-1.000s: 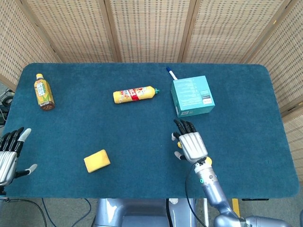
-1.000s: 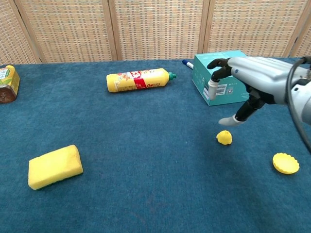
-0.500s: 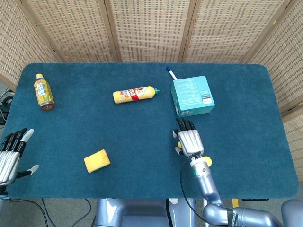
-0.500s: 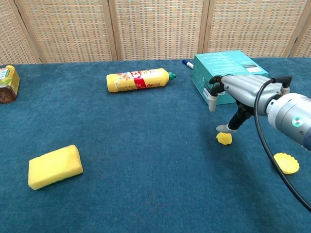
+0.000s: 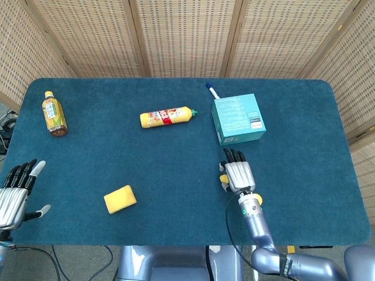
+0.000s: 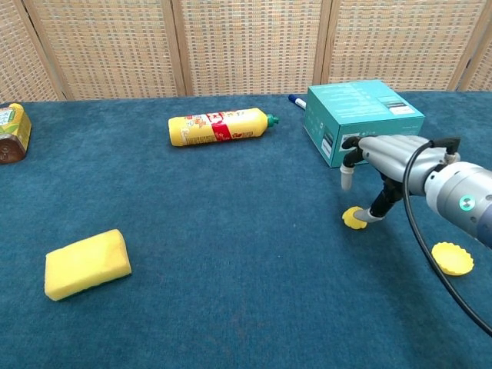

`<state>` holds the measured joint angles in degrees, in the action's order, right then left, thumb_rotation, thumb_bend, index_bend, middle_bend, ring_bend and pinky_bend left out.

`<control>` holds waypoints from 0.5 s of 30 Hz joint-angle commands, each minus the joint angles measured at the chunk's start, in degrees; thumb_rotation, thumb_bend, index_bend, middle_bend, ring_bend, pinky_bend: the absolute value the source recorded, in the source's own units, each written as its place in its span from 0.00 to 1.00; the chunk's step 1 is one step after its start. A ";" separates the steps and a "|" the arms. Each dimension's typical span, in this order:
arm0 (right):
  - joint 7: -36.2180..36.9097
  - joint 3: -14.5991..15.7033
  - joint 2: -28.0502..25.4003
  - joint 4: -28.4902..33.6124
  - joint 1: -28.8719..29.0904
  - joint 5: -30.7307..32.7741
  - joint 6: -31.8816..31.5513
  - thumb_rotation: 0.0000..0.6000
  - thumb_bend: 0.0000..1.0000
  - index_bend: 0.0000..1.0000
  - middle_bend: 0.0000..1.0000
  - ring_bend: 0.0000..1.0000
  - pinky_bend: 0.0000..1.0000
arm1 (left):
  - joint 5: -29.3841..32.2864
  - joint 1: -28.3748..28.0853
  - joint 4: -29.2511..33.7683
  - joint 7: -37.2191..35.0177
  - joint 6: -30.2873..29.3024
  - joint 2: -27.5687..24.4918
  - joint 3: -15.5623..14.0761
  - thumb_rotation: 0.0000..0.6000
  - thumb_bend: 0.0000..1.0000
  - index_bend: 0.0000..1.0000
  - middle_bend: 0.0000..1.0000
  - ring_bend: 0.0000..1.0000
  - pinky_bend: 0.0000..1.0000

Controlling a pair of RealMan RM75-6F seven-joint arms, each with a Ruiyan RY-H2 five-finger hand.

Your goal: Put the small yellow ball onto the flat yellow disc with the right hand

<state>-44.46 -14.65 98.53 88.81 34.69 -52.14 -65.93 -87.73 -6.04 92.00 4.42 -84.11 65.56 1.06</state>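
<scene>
The right robot hand (image 6: 378,165) has dropped from hovering above the small yellow ball (image 6: 354,217) to working height within the last second, and its thumb tip now touches the ball's right side while the other fingers curl down just above it; the grip does not look closed yet, so nothing is held. The ball sits on the blue tabletop (image 6: 231,231), in front of the teal box (image 6: 361,115), and the flat yellow disc (image 6: 452,258) lies apart to its right. The grasp seems about to begin. The left robot hand (image 5: 16,190) hovers open above the tabletop's edge, idle
</scene>
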 commanded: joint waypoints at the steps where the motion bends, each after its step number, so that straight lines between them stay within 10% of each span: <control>1: 0.29 0.09 0.55 -1.10 0.49 0.67 0.43 1.00 0.24 0.41 0.04 0.00 0.08 | -0.09 0.00 0.01 0.05 -0.06 0.02 -0.02 1.00 0.15 0.00 0.00 0.00 0.04; 15: 1.31 0.46 2.00 -4.85 1.98 2.41 1.37 1.00 0.24 0.40 0.04 0.00 0.08 | 0.05 -0.19 -0.11 0.21 0.40 0.17 -0.12 1.00 0.15 0.00 0.00 0.00 0.04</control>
<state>-43.21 -14.22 100.44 84.13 36.54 -49.86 -64.67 -87.68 -6.23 91.90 4.62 -83.70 65.73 0.95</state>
